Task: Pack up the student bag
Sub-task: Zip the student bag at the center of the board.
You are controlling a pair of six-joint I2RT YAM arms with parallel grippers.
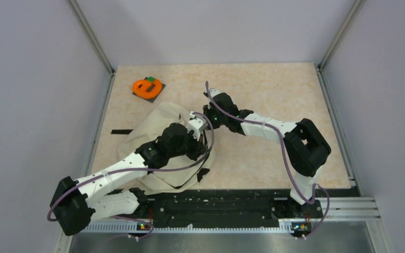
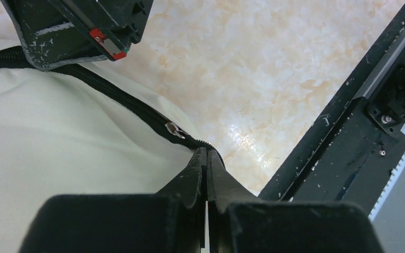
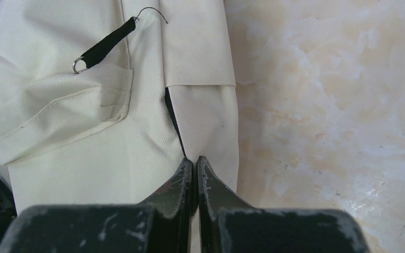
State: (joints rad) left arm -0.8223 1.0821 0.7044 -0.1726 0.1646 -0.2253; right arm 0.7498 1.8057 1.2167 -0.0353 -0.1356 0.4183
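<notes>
The student bag is a cream fabric backpack lying at the table's centre-left, under my left arm. My left gripper is at the bag's right edge. In the left wrist view its jaws are shut on the end of the black zipper, just past the metal slider. My right gripper is close beside it. In the right wrist view it is shut on the bag's cream fabric at a black seam. A black pull tab with a ring lies on the bag.
An orange ring-shaped object on a dark pad lies at the back left. A black strap sticks out left of the bag. The black base rail runs along the near edge. Grey walls enclose the table.
</notes>
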